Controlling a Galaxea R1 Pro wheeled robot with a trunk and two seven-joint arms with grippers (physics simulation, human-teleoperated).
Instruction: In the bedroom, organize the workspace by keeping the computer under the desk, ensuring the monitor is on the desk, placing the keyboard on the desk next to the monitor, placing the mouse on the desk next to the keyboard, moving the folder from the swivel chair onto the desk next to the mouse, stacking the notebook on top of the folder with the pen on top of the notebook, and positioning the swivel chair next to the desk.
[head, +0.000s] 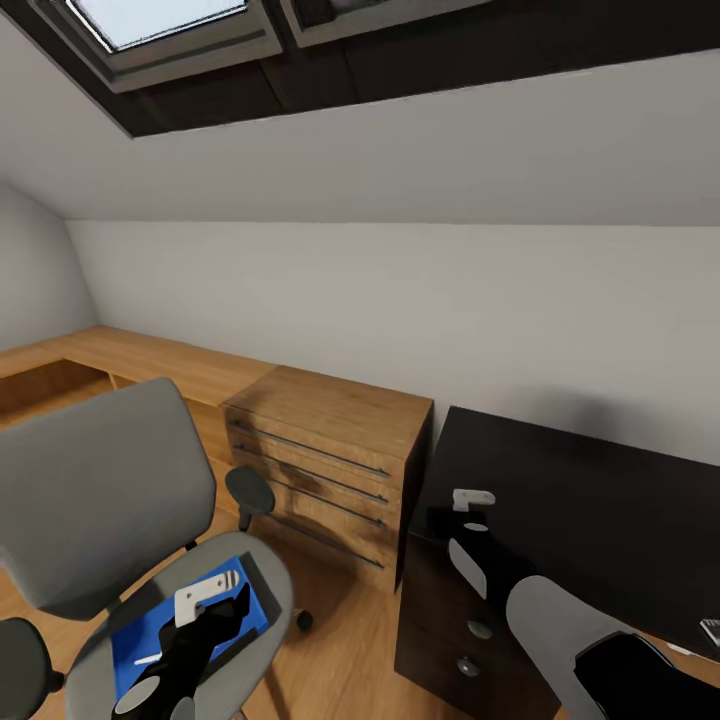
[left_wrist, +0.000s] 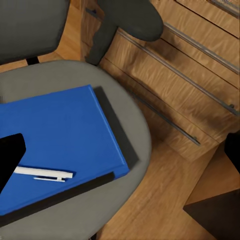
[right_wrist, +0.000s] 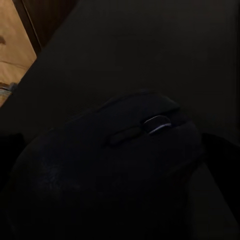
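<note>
Head view, lower left of the frame: the swivel chair (head: 95, 500) stands on the wood floor with the blue folder (head: 140, 635) lying flat on its grey seat. The left gripper (head: 215, 615) hangs over the folder — its finger spread cannot be told from these pictures, and it has hold of nothing visible. In the left wrist view the folder (left_wrist: 60, 145) fills the left half of the frame, and the white pen (left_wrist: 44, 174) lies on its cover near the lower left; a black fingertip (left_wrist: 10, 157) shows at the left edge just above the pen. The wooden dresser (head: 330, 460) sits mid-frame against the wall, a narrow gap away from the black desk (head: 600, 500) at lower right. The right gripper (head: 470, 515) is over the desk's near-left corner. The right wrist view shows the black mouse (right_wrist: 115, 165) close up on the dark desk top (right_wrist: 150, 40) — whether the fingers grip it cannot be told.
</note>
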